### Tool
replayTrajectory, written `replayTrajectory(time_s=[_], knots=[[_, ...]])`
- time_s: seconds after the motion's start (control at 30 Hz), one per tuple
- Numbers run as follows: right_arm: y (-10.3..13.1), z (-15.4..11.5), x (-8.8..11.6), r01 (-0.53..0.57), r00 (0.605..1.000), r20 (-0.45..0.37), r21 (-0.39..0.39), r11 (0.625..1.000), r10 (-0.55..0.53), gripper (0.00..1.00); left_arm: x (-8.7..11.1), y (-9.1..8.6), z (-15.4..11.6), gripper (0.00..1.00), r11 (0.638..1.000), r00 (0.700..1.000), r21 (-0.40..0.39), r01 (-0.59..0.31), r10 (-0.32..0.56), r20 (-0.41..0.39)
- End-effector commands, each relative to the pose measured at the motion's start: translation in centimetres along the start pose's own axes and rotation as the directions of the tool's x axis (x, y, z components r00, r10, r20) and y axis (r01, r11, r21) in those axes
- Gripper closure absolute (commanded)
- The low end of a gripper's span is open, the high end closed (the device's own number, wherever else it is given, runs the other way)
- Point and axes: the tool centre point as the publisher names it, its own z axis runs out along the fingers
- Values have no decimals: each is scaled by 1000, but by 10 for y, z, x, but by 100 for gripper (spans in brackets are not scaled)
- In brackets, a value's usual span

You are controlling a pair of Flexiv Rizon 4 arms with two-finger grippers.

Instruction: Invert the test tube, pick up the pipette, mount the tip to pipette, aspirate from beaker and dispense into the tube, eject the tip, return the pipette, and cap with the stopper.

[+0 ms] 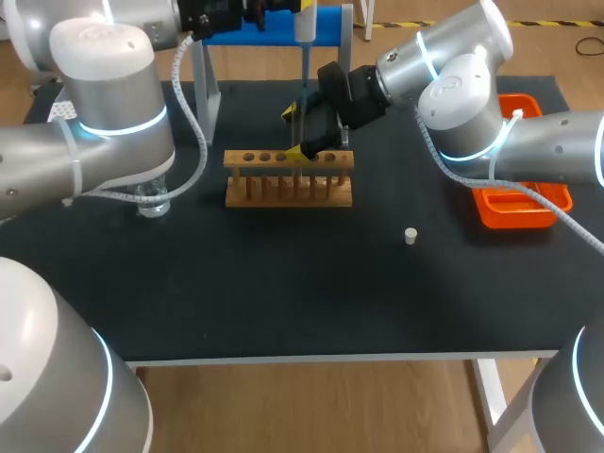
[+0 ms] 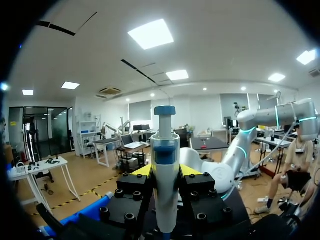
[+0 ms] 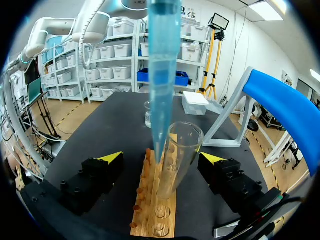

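The glass beaker [image 1: 154,200] stands on the black mat of the table [image 1: 283,293], partly under my left arm, and the head and right wrist views show it there. The left wrist view shows the left gripper [image 2: 165,171]: its yellow-tipped fingers are closed against both sides of the pipette [image 2: 165,150], a smooth white barrel with a blue collar and blue plunger knob standing up between them. From the head view the pipette hangs over the wooden rack [image 1: 288,189], a slatted block with a row of round holes. The right wrist view shows its translucent blue tip [image 3: 162,75] tapering down to the mouth of the clear test tube [image 3: 177,165], which stands mouth-up and slightly tilted in the rack; whether the point is inside the rim I cannot tell. The right gripper [image 3: 161,160] is spread wide, a finger on either side of the tube and neither touching it. Farther right, the small pale stopper [image 1: 411,235] lies alone on the mat, well apart from the rack, and an orange plastic tray [image 1: 524,212] sits under my right arm.
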Motion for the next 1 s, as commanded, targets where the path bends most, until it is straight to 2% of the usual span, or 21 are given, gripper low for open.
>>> replayTrajectory(time_s=[0.03,0.43,1.0], knots=[[0,-1,-1,0,1000,-3,2,1000,0,0,-1,1,-5,100,1000,1000,-4,-3,3,5],[0,-1,-1,0,1000,-3,2,1000,0,0,-11,0,-17,100,999,998,-22,-27,28,49],[0,-1,-1,0,1000,-3,2,1000,0,0,-6,-22,-12,100,999,998,7,-47,46,38]])
